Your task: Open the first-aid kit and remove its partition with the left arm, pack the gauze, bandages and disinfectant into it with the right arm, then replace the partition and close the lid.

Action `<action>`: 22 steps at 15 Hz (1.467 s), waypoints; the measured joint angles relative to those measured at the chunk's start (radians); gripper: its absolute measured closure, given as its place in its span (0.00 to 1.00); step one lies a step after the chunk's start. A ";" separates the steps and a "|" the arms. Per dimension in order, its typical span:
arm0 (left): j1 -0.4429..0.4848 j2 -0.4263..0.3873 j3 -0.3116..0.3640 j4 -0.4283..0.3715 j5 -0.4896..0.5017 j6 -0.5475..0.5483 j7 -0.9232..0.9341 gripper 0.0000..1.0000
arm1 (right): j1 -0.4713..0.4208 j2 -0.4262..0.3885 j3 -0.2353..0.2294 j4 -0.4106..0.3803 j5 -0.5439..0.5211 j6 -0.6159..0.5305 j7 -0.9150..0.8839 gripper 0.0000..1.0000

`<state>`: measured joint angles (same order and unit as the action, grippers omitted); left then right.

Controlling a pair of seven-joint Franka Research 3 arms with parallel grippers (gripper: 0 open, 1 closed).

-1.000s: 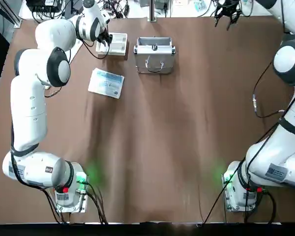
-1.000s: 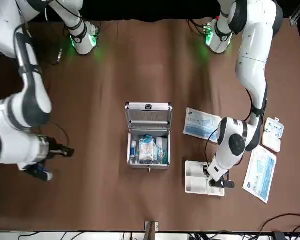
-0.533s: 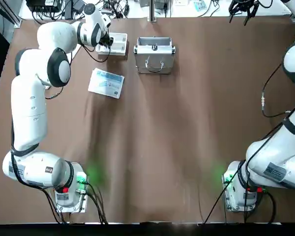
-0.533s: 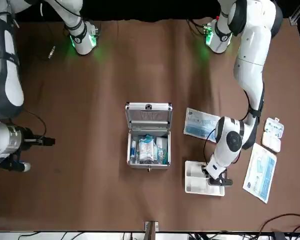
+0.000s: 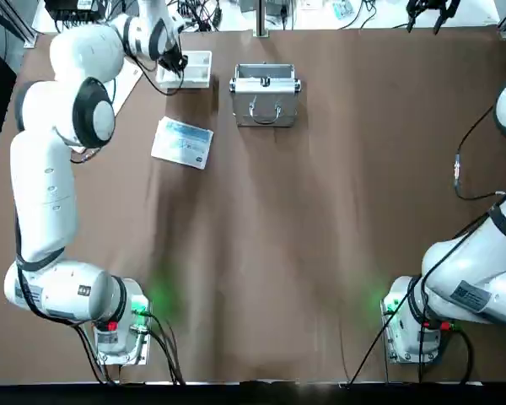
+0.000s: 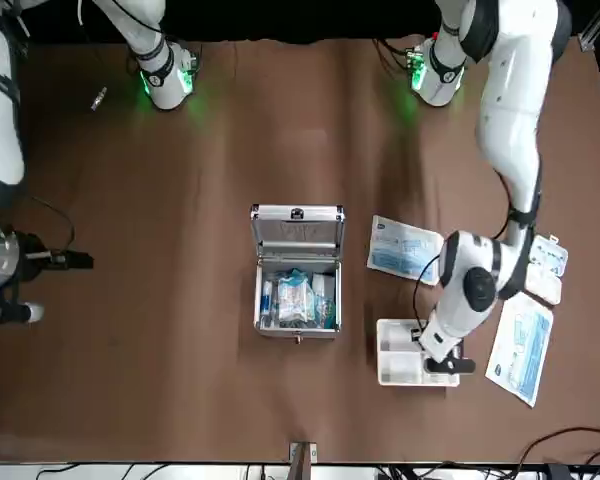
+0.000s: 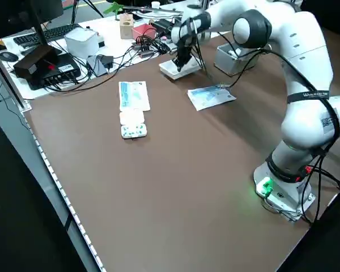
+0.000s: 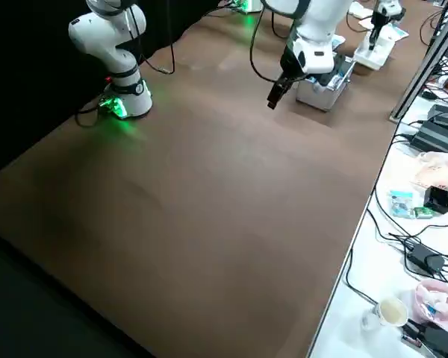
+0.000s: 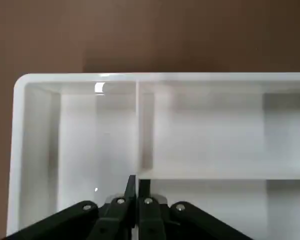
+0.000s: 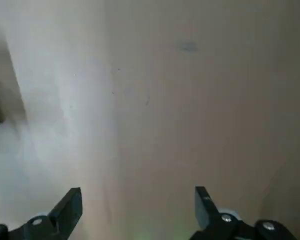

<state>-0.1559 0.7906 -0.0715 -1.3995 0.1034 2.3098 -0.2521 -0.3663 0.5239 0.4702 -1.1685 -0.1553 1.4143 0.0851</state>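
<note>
The first-aid kit (image 6: 259, 322) stands open at the far middle of the table, its lid (image 6: 297, 238) swung back toward me. Several white and blue packs fill it; I cannot tell gauze, bandages and disinfectant apart. In the top view the lid (image 5: 266, 108) shows its wire handle. To the kit's left is the pale partition (image 5: 197, 69), a tray with compartments. My left gripper (image 9: 136, 184) is shut on an inner wall of the partition (image 9: 205, 130). My right gripper (image 10: 137, 210) hangs open over bare table at the far right edge (image 5: 428, 10), holding nothing.
A flat blue-white printed box (image 5: 183, 142) lies nearer to me than the partition. Beyond the left arm lie a long printed packet (image 6: 520, 340) and a small blister pack (image 6: 546, 268). Cables and desk clutter (image 7: 73, 51) crowd the strip past the table's far edge.
The left gripper has shifted the partition a little farther from the kit. The right arm has swung away to the far right edge.
</note>
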 joint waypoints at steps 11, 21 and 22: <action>-0.071 -0.217 -0.113 -0.004 0.000 -0.214 -0.146 0.97 | 0.229 -0.215 -0.320 -0.041 0.092 -0.010 -0.107 0.01; -0.285 -0.213 -0.118 -0.006 0.002 -0.148 -0.377 0.97 | 0.300 -0.499 -0.437 -0.353 0.150 0.116 -0.108 0.01; -0.297 -0.210 -0.116 -0.007 0.002 -0.142 -0.385 0.97 | 0.300 -0.499 -0.437 -0.357 0.150 0.117 -0.108 0.01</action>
<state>-0.4525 0.5807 -0.1879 -1.4067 0.1055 2.1680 -0.6370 -0.0661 0.0249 0.0329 -1.5253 -0.0055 1.5308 -0.0231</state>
